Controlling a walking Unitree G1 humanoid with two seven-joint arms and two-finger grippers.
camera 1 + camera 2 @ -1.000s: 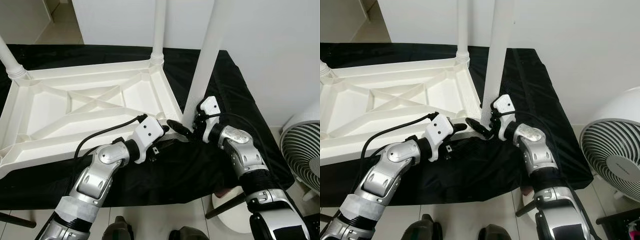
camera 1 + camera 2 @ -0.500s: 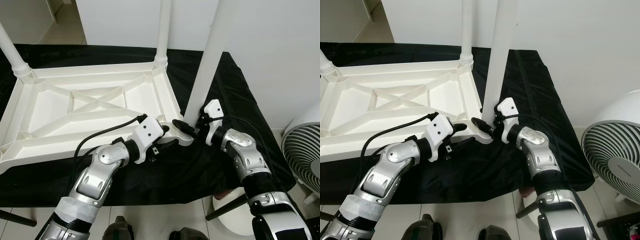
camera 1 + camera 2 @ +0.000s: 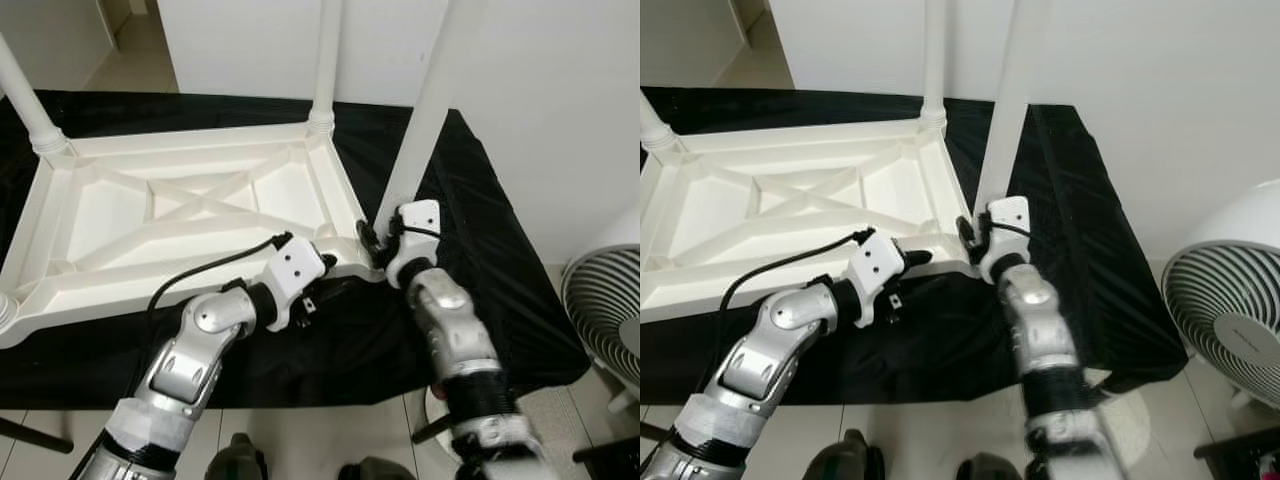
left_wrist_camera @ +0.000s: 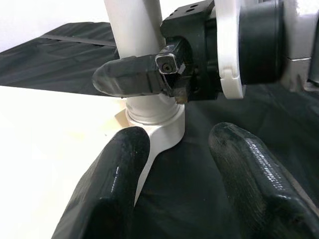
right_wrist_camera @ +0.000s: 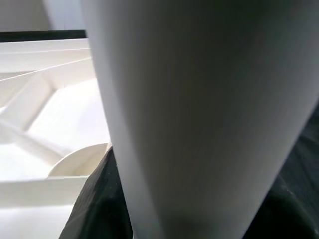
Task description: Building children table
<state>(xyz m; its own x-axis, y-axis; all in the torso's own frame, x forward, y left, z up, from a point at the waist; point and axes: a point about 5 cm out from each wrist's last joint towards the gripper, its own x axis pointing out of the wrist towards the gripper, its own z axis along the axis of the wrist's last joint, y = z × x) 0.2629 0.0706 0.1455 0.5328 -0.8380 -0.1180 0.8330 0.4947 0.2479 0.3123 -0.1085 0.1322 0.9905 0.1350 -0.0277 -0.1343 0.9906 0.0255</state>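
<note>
White wall backs the black-draped work surface, whose cloth hangs over the near edge and drops off at the 3 o'clock side beside a white fan. An upturned white children's table top lies ribbed side up across the cloth, its near rim close to the cloth's near edge. Two fitted legs stand up from it: one at the 12 o'clock corner, one at the 10 o'clock corner.

At the near corner toward 3 o'clock a third leg rises, leaning slightly, its foot sitting at the corner socket. The right gripper is clenched around this leg just above the socket; in the right wrist view the leg looms very close. The left gripper sits just at 9 o'clock of that corner, low over the cloth, fingers released and spread, one lying against the table's corner rim.

Bare black cloth remains between the corner and the surface's 3 o'clock edge. Tiled floor shows below the near edge.
</note>
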